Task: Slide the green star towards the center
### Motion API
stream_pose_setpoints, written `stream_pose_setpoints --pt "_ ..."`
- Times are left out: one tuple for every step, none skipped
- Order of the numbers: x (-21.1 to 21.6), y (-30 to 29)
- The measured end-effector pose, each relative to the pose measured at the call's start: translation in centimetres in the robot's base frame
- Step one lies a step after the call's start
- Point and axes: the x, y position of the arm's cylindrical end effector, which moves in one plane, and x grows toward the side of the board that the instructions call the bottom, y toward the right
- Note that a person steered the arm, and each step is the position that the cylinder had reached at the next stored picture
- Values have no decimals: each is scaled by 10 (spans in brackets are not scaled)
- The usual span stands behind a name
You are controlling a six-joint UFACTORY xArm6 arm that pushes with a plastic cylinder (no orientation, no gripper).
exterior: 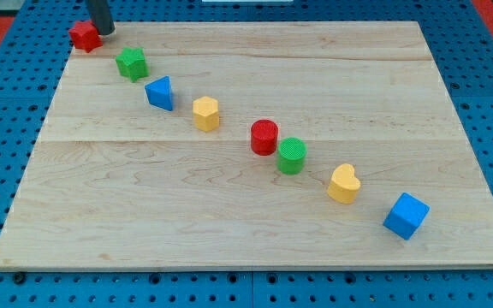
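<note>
The green star (132,63) lies near the board's top left corner. My tip (103,32) is at the view's top left, above and to the left of the green star, right beside a red block (84,36) that sits at the board's corner. The tip is apart from the green star by about one block's width. A blue triangle (160,93) lies just below and right of the green star.
A diagonal row runs down to the right: a yellow hexagon (205,113), a red cylinder (264,137), a green cylinder (292,156), a yellow heart (344,184) and a blue cube (406,216). The wooden board (229,222) lies on a blue perforated table.
</note>
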Motion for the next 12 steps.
stream_pose_setpoints --pt "-3 1" --pt "-18 45" --pt "-17 155" --pt "-17 237" --pt "-17 259" --pt "-17 259" --pt "-17 259" --pt "-17 258" --pt "-17 258" --pt "-14 255" --pt "-14 192" --pt "-6 115"
